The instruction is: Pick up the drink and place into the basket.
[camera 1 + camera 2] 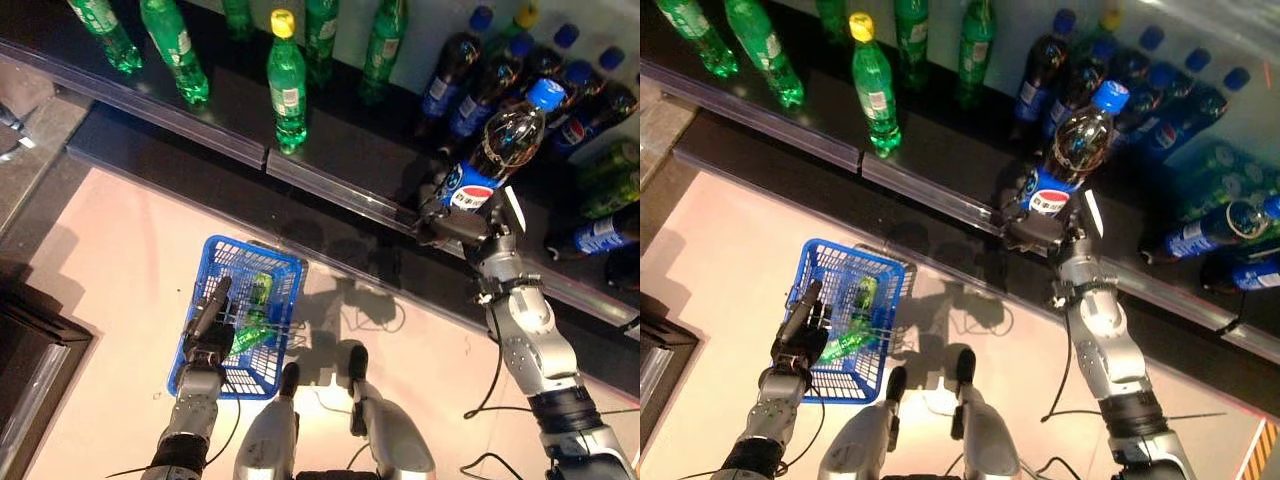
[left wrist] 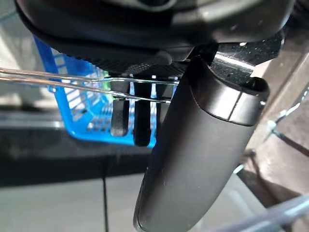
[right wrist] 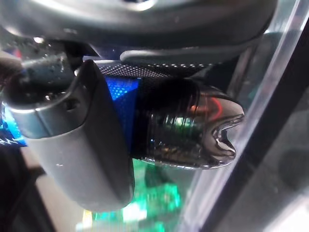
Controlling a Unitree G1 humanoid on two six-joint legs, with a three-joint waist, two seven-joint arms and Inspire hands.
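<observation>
**A:** What is shown of the drink and the hands?

**B:** A dark cola bottle (image 1: 497,158) with a blue cap and a blue label is gripped low on its body by the right hand (image 1: 462,224), whose fingers and thumb are wrapped round it. In the right wrist view the bottle's dark, ridged base (image 3: 193,130) is seen pressed against the palm beside the thumb. The bottle is held tilted over the front edge of a dark shelf (image 1: 330,150), on which green soda bottles (image 1: 286,80) and more cola bottles (image 1: 480,85) are stood. It is not yet in the basket.

**A:** And the basket?

**B:** A blue plastic basket (image 1: 205,375) is held above the pale floor by the left hand (image 1: 208,325), which is closed round its thin wire handle (image 2: 72,82). At least one green bottle (image 1: 250,335) is already lying inside. The basket is well apart from the cola bottle, lower and to the robot's left.

**A:** What could go wrong from here?

**B:** Several risks can be judged. Because the bottle is grasped near its base, the heavy upper part could swing and slip through the fingers during the carry. The neighbouring cola bottles could be knocked over if the bottle is drawn back carelessly. The shelf's clear front rail (image 1: 340,195) could be clipped on the way down. The basket could tip on its handle if the bottle is dropped onto one side.
</observation>
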